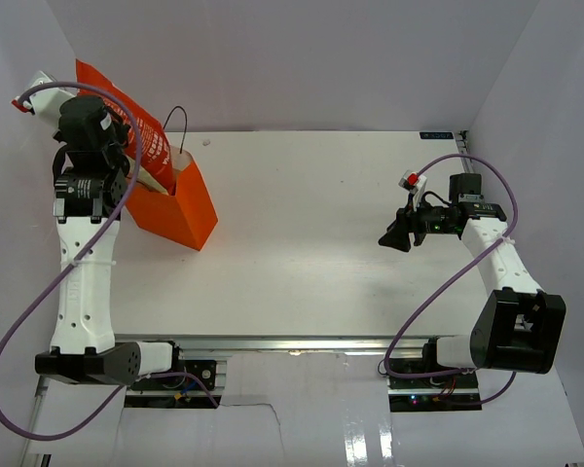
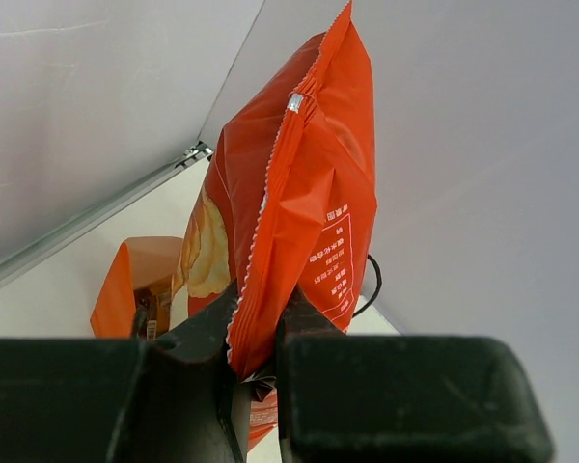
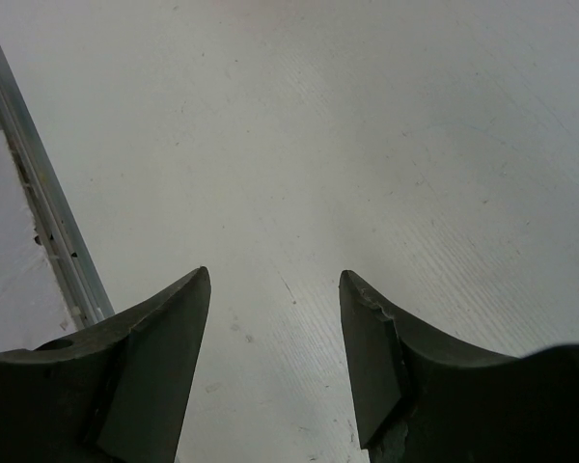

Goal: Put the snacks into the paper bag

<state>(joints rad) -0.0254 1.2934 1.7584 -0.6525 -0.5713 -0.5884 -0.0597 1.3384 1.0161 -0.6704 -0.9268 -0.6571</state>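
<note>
Left hand (image 2: 256, 333) pinched tight, right hand (image 3: 275, 289) spread.

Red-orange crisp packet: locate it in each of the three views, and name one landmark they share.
Top external: upper left, the crisp packet slants down to the mouth of the paper bag.
Left wrist: centre, standing tall, pinched in the left hand.
Right wrist: not in it.
Shared landmark: the paper bag, at the packet's lower end from above and at lower left in the left wrist view; the right wrist view lacks it.
</note>
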